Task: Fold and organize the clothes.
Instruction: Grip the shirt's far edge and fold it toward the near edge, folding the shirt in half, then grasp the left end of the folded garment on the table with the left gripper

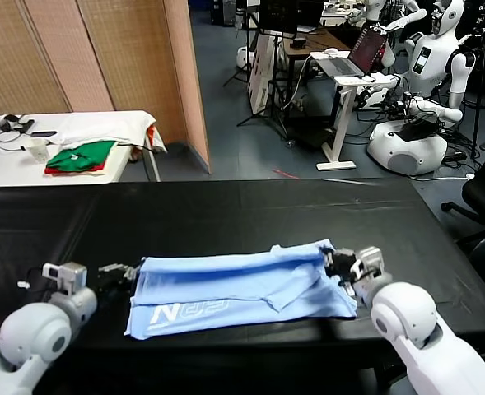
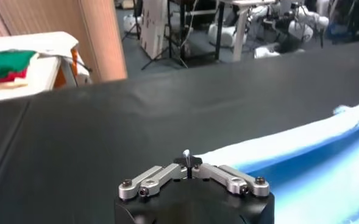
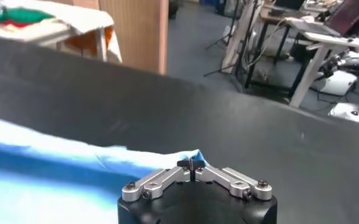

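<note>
Shirt (image 1: 234,288) lay on the table (image 1: 226,210), folded lengthwise once. I had the left gripper (image 1: 125,272) and right gripper (image 1: 338,265) pinching its ends; crosswise folds remained.

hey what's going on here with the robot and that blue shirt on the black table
The robot is partway through folding a light-blue shirt on the black table. The shirt lies in a long folded band, white lettering at its near left corner. The left gripper sits at the shirt's left end, the right gripper at its right end. Both have their fingers shut; the right one pinches the shirt's edge.
</note>
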